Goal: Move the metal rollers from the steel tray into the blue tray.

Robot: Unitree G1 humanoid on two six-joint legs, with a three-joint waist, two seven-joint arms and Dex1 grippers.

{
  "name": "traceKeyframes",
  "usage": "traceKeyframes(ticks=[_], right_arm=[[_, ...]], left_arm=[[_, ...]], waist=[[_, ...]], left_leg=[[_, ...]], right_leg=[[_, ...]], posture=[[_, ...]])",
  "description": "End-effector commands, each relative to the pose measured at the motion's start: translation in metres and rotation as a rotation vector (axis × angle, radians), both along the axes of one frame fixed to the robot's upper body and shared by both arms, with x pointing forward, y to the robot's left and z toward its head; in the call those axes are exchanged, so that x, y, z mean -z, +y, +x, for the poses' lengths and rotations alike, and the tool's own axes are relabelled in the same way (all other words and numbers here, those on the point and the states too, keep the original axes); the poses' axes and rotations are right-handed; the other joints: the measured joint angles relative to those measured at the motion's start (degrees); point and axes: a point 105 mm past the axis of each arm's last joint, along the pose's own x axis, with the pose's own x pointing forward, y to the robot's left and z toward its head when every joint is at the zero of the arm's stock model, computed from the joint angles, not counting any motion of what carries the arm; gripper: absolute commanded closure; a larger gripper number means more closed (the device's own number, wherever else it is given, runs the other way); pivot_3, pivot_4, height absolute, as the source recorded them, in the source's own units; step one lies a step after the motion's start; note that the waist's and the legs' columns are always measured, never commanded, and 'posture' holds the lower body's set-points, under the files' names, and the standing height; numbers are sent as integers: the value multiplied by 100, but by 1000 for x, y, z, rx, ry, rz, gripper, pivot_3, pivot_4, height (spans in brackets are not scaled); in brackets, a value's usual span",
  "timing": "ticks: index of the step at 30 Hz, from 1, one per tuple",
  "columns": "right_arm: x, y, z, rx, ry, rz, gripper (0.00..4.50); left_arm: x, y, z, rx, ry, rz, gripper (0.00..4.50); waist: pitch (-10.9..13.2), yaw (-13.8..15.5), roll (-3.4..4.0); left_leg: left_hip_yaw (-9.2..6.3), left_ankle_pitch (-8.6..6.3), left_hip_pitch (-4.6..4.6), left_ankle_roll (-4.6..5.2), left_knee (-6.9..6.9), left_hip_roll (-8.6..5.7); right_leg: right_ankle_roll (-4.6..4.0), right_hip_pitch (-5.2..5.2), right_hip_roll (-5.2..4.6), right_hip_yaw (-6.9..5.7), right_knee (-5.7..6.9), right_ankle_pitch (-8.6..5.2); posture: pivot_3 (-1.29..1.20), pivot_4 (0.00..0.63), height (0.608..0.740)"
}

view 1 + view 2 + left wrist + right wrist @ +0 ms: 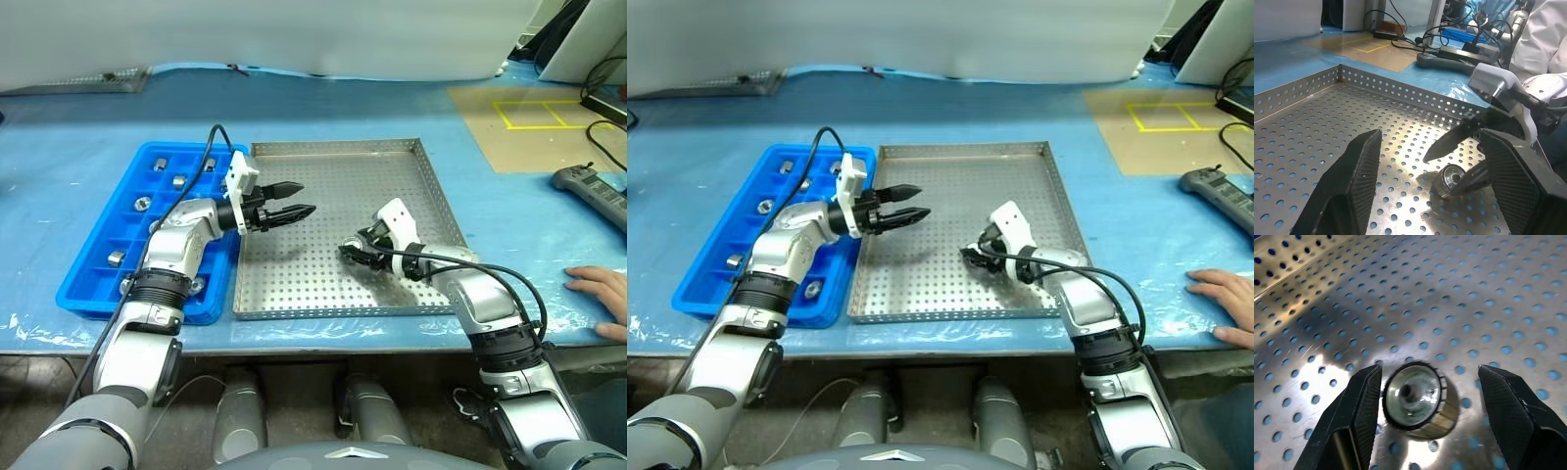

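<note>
The steel tray (333,284) lies at the middle of the blue-covered table. One metal roller (1418,399) rests on its perforated floor, centre hole facing the right wrist view. My right gripper (351,253) is down at the floor, open, a finger on each side of that roller; one finger (1364,401) is close beside it, the other (1508,401) stands apart. The left wrist view shows the same roller (1449,178). My left gripper (304,198) hovers open and empty over the tray's left part, pointing right. The blue tray (88,294) sits to the left, with several rollers (179,181) in its compartments.
A person's hand (598,289) rests on the table at the right edge. A grey handheld controller (588,186) with a cable lies behind it. A brown mat with yellow tape marks (529,113) sits at the back right, another perforated tray (98,78) at the back left.
</note>
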Motion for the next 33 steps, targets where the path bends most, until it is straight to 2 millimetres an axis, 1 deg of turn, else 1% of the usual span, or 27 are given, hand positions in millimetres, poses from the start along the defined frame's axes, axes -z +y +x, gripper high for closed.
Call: traceKeyframes(ticks=[1,2,4,5,10,11,13,14,16,19,23,29,33], right_arm=[[-4,2,-4,-32,-2,9,1655],[-3,2,-5,-38,2,6,1867],[-2,2,-5,-43,2,4,2530],[-4,2,-4,-40,-3,10,2728],[-9,5,2,-39,-34,4,2726],[-13,7,5,-38,-50,14,2726],[-29,16,12,-48,-91,80,2726],[-40,24,15,-64,-110,124,2726],[-54,40,20,-110,-133,178,2726],[-62,62,26,-188,-148,191,2726],[-76,109,31,-357,-173,204,2726],[-91,165,24,-566,-199,225,2726],[-96,191,14,-676,-205,234,2726]], left_arm=[[-14,6,-1,-22,-55,-14,1135],[-14,7,-1,-25,-55,-14,1135],[-14,7,-2,-29,-56,-13,1135],[-14,7,-2,-32,-57,-13,1135],[-17,12,-1,-61,-59,-13,1135],[-20,14,0,-71,-60,-25,1135],[-25,20,0,-97,-67,-41,1135],[-28,25,0,-118,-71,-47,1135],[-31,36,0,-164,-78,-50,1135],[-34,54,-2,-239,-91,-52,1135],[-36,91,-12,-401,-126,-29,1135],[-42,139,-37,-622,-165,-36,1135],[-42,160,-56,-733,-178,-25,1135]], waist=[[0,26,0],[0,32,0],[0,41,0],[0,44,0],[0,43,0],[0,41,0],[0,28,0],[0,26,0],[0,25,1],[0,57,1],[0,115,1],[3,403,5],[4,647,7]], left_leg=[[0,0,0,0,1,0],[0,0,1,0,1,-1],[0,0,1,0,1,-1],[0,0,1,0,1,-1],[-1,0,1,0,1,-1],[-1,0,2,0,1,-1],[-1,0,2,-1,1,0],[-2,1,3,-1,0,2],[-5,2,3,-4,-2,6],[-6,4,4,-7,-9,10],[-7,2,-4,-7,-19,10],[-11,2,-17,-10,-29,17],[-14,2,-20,-11,-34,18]], right_leg=[[0,0,-1,0,0,0],[0,1,-2,0,0,0],[0,1,-2,0,0,0],[0,1,-3,0,0,0],[0,1,-3,0,1,0],[0,1,-3,0,1,0],[0,1,-3,0,2,0],[0,-2,-3,0,4,0],[-1,-10,-2,-1,9,1],[-3,-15,-1,-3,12,2],[-6,-19,-5,-10,5,1],[-16,-34,-9,-23,7,-6],[-17,-36,-13,-29,7,-7]], posture=[[-237,150,740],[-230,150,740],[-225,150,740],[-223,150,740],[-200,150,740],[-183,150,740],[-156,150,740],[-128,150,740],[-95,150,740],[-4,150,740],[137,150,740],[331,150,740],[401,150,740]])
